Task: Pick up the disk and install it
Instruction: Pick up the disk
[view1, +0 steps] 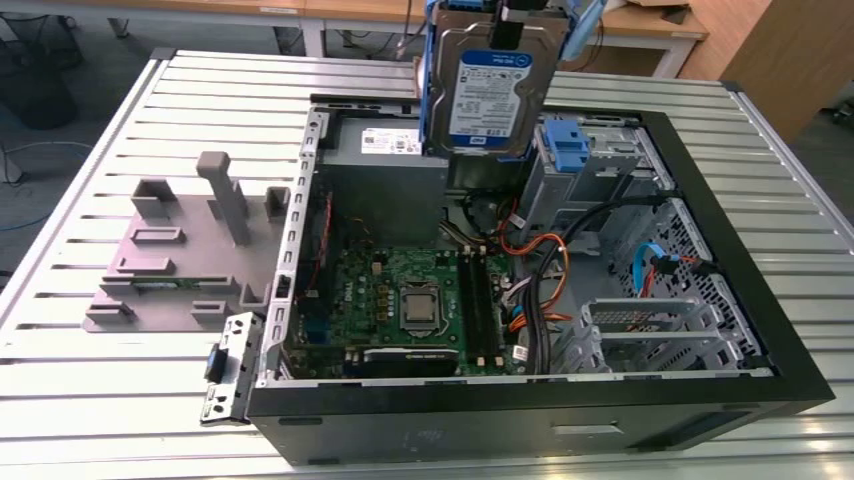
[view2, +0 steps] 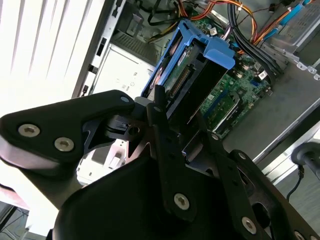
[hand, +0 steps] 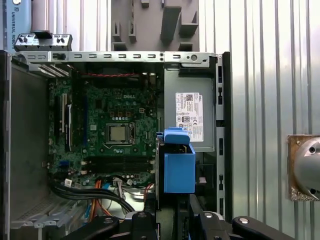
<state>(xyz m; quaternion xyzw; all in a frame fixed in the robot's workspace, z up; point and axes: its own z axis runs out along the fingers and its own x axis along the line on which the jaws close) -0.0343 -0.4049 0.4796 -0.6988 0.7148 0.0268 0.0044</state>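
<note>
The disk (view1: 487, 95) is a silver hard drive with a white-and-blue label in a blue plastic carrier. It hangs upright in the air over the far part of the open computer case (view1: 747, 330). My gripper (view1: 514, 38) is shut on its upper end. In the second wrist view the disk (view2: 192, 67) shows edge-on between the black fingers (view2: 161, 125), with the motherboard beneath. In the first wrist view the carrier's blue end (hand: 178, 167) hangs over the case beside the power-supply box.
The case lies open on a slatted metal table (view1: 107, 400). Inside are the motherboard (view1: 400, 300), a grey power-supply box (view1: 387, 150) with a white sticker, cables (view1: 547, 270) and a drive bay holding a bare blue bracket (view1: 567, 150). A grey fixture (view1: 187, 250) stands at the exterior view's left.
</note>
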